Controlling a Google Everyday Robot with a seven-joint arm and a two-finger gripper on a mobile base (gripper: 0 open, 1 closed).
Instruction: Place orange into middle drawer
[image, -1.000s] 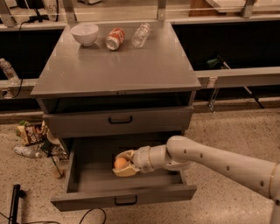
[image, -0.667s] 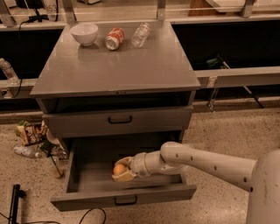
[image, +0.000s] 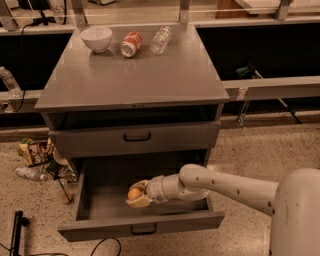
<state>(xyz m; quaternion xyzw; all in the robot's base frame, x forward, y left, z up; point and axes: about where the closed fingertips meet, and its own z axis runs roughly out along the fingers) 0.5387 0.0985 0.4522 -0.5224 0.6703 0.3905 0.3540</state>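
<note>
The orange (image: 133, 193) is a small round fruit held between the fingers of my gripper (image: 136, 194), low inside the open middle drawer (image: 100, 200). That drawer is the cabinet's lowest one, a wide shallow grey tray pulled out, with a black handle (image: 143, 229) on its front. My white arm (image: 225, 186) reaches in from the right. The gripper is shut on the orange, near the drawer's floor at its middle.
The closed drawer (image: 136, 137) above has a like handle. On the cabinet top stand a white bowl (image: 96, 38), a lying soda can (image: 131, 44) and a clear bottle (image: 161, 39). Snack bags (image: 35, 151) and litter lie on the floor at left.
My gripper with the orange has moved left and lower, deeper into the drawer.
</note>
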